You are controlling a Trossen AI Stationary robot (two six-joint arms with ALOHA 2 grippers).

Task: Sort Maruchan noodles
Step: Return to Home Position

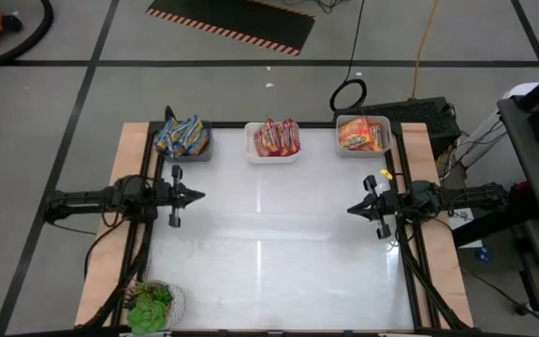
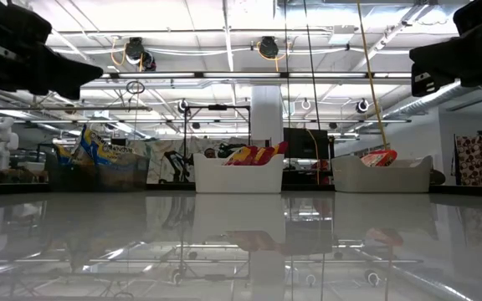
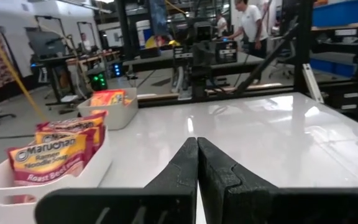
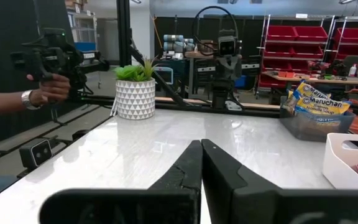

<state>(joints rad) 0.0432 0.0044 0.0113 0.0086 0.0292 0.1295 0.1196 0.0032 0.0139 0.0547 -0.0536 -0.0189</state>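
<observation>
The Maruchan noodles stand sorted in three bins along the table's far edge. Blue-and-yellow packets (image 1: 182, 137) fill a grey bin at the far left. Red packets (image 1: 277, 138) fill the white middle bin (image 3: 55, 186). Orange-yellow packets (image 1: 361, 134) fill the white bin at the far right. My left gripper (image 1: 200, 196) hovers shut at the table's left edge, pointing level toward the right. My right gripper (image 1: 350, 209) hovers shut at the right edge, pointing level toward the left. Neither is near a packet.
A green plant in a white pot (image 1: 151, 305) stands at the table's near left corner. The white tabletop (image 1: 279, 243) between the arms carries nothing. In the right wrist view a person's hand (image 4: 45, 93) shows beyond the table, holding a dark device.
</observation>
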